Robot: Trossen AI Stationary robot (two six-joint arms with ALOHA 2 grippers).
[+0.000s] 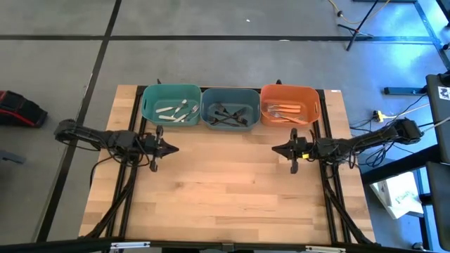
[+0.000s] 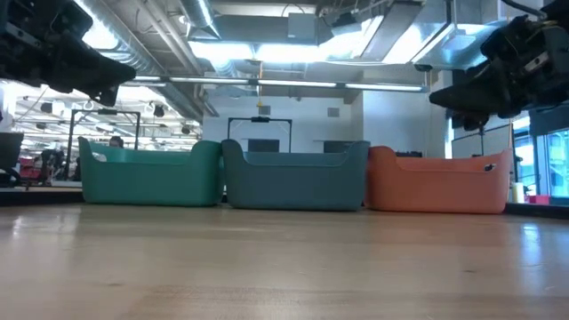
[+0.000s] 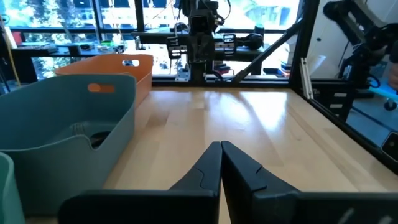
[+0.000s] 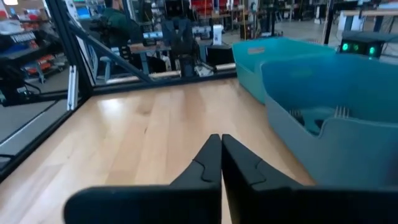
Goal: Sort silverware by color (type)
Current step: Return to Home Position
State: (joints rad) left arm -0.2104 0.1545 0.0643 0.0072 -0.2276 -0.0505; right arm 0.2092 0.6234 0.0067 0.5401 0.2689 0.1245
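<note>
**Inspector:** Left gripper [image 1: 174,148] pressed together, empty, above the table [image 1: 225,204]. White forks [image 1: 177,110] in green bin [image 1: 146,105], black forks [image 1: 228,114] in blue bin [image 1: 204,107], orange forks [image 1: 285,112] in orange bin [image 1: 316,107]. Right gripper [image 1: 275,149] likewise.

**Clerk:** Hazards?

**Inspector:** Slight. An arm swinging low binward could knock a bin.

A robotics lab: exposed ducts [image 2: 258,67] and strip lights [image 2: 293,53] high above the left end effector [image 1: 172,148], taped concrete floor [image 1: 211,63].
</note>
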